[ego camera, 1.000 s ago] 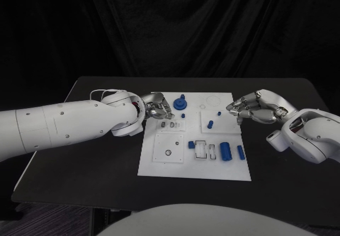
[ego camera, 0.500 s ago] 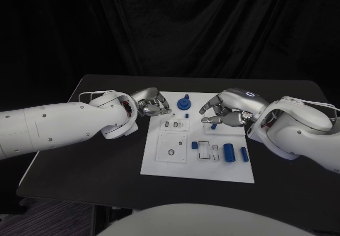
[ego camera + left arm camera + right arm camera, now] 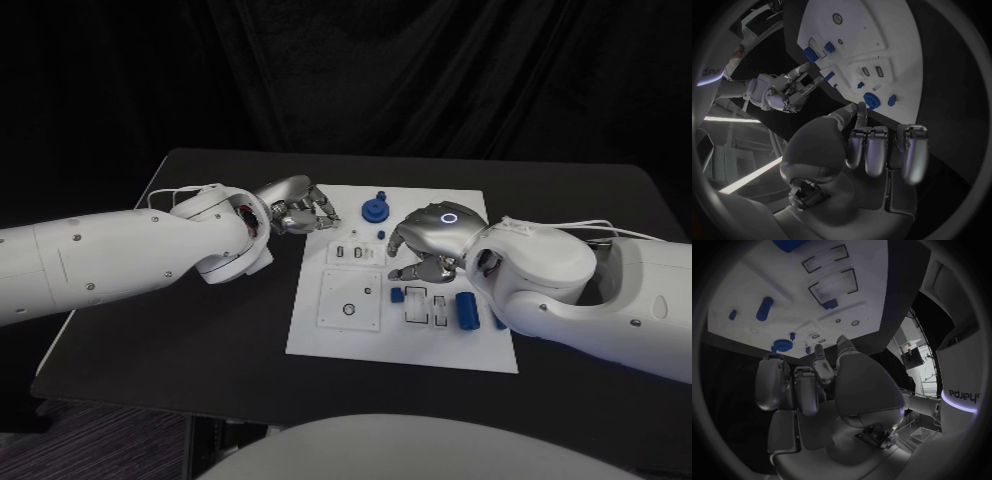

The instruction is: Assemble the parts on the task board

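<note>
The right robot hand (image 3: 427, 243) hovers over the task board (image 3: 346, 335), fingers curled and empty; the left robot hand (image 3: 297, 210) sits curled and empty beside the board's left edge.

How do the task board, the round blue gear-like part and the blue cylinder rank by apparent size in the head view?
1. task board
2. blue cylinder and round blue gear-like part: they look about alike, so I won't rank them.
</note>
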You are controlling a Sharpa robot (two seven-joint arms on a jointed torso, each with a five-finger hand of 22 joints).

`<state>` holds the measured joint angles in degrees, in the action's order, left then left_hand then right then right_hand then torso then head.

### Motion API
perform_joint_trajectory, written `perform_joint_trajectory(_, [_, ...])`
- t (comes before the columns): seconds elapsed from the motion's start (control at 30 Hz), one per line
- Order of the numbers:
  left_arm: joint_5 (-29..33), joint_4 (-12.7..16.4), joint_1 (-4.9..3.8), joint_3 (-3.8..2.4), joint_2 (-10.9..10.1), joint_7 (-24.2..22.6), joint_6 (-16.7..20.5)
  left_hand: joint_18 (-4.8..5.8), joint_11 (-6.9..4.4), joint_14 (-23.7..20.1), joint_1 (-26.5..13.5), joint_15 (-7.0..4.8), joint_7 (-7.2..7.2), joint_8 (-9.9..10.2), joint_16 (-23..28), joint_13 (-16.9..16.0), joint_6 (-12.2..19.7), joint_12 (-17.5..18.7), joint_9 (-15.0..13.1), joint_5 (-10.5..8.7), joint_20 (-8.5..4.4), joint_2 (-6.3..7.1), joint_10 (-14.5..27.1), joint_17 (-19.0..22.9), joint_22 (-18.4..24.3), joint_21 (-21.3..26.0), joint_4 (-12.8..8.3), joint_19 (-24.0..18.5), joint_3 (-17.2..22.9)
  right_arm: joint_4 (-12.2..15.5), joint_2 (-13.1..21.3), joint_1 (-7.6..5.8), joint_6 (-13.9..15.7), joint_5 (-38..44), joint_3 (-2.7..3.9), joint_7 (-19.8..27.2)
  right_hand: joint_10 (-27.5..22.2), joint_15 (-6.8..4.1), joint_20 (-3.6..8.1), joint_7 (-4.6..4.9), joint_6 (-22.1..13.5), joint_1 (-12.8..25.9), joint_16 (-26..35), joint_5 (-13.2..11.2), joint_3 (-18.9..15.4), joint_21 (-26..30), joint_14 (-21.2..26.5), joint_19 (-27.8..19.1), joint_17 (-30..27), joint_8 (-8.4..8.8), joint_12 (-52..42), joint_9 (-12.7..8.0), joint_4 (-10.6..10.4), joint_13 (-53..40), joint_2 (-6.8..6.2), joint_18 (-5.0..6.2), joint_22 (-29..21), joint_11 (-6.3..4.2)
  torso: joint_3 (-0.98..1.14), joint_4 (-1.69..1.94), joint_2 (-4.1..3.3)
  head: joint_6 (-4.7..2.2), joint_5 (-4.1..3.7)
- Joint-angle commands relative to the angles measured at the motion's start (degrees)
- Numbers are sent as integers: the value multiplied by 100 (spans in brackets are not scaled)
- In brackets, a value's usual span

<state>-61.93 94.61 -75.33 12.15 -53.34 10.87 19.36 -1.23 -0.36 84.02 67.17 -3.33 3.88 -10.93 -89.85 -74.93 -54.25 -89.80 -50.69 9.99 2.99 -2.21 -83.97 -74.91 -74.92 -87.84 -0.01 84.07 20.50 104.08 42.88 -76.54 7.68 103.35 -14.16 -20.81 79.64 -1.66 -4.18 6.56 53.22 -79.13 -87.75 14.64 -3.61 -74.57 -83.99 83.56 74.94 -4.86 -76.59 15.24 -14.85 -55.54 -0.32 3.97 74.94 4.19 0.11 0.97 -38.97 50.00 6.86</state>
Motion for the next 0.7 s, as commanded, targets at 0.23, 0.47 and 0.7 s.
perform_joint_trajectory(0.23, [11, -35, 56, -4, 26, -42, -95, -3, 38, 598, 9, 39, 23, -5, -15, -1507, 44, -20, -14, -12, 53, -8, -603, -1509, -1084, 28, 19, 224, -16, -72, -231, 178, -964, 541, 1, -713, 651, -45, 2, -52, -32, 409, -140, -6, 66, -292, -522, 25, 1375, -133, -1145, 348, 1, -2949, -86, -112, 1136, -317, -97, 45, -59, 0, -41])
perform_joint_trajectory(0.47, [11, -43, 111, -4, 44, -1, -180, -5, 40, 598, -8, 41, 25, -4, -15, -1507, 43, -20, -16, -9, 55, -12, -603, -1509, -1078, 32, 37, 218, -23, -96, -302, 249, -1092, 556, 1, -727, 672, -39, -2, -41, -131, 520, -144, 32, 106, -326, -525, 11, 1381, -151, -1158, 480, 9, -2989, -101, -112, 1136, -307, -112, 50, -68, 0, -78])
perform_joint_trajectory(0.7, [11, -59, 151, -4, 65, 15, -228, -8, 40, 598, -10, 41, 24, -5, -15, -1507, 42, -20, -16, -8, 55, -13, -603, -1509, -1070, 37, 39, 212, -23, -143, -346, 306, -1117, 559, 1, -683, 655, -34, -5, -29, -163, 549, -134, 38, 120, -313, -515, -3, 1365, -153, -1149, 516, 11, -2971, -103, -107, 1129, -299, -102, 43, -54, 0, -91])
